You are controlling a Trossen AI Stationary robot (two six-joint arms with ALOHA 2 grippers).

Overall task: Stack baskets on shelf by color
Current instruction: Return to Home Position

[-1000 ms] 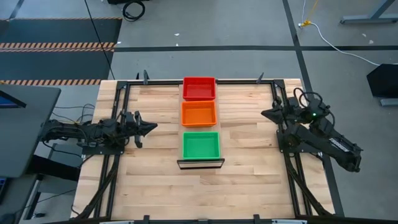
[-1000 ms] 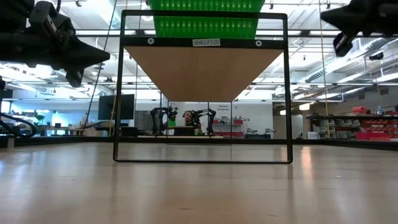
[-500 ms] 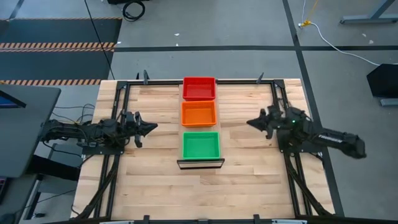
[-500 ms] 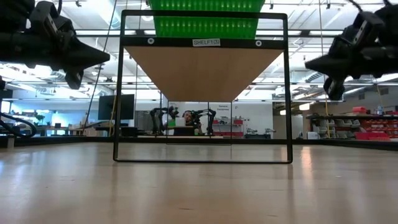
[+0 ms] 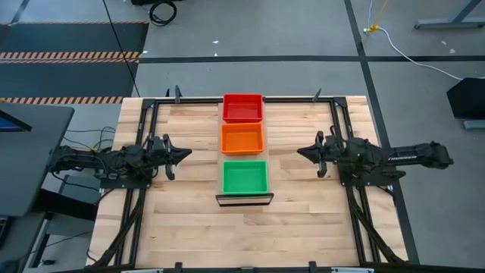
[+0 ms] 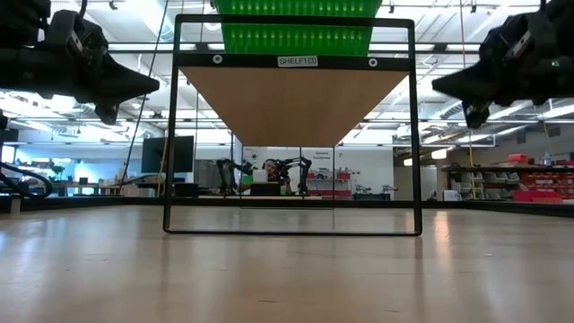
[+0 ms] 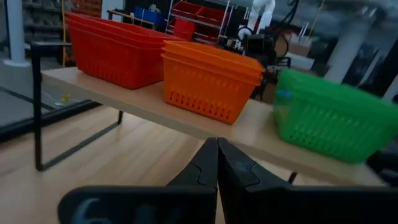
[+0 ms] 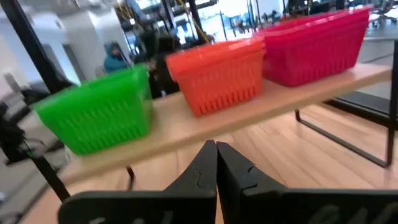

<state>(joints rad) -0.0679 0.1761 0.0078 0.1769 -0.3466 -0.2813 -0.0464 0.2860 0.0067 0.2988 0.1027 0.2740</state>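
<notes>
The red baskets [image 5: 242, 108], orange baskets [image 5: 242, 139] and green baskets [image 5: 245, 177] are sitting in three stacks along the shelf [image 5: 244, 199]. My left pincer [image 5: 183, 154] and right pincer [image 5: 302, 152] are hovering clenched above the counter [image 5: 303, 220], one at each side of the shelf, apart from it.

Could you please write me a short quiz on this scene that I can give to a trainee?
1. Multiple choice: which colour of stack stands in the middle of the shelf? A red, B orange, C green.
2. True or false: the left gripper holds a green basket.
3. Fill in: the right gripper hangs off to the side of the shelf, touching nothing, with its fingers ___.

Key: 1 B, the orange baskets. 2 False: it is shut and holds nothing. 3 shut.
</notes>
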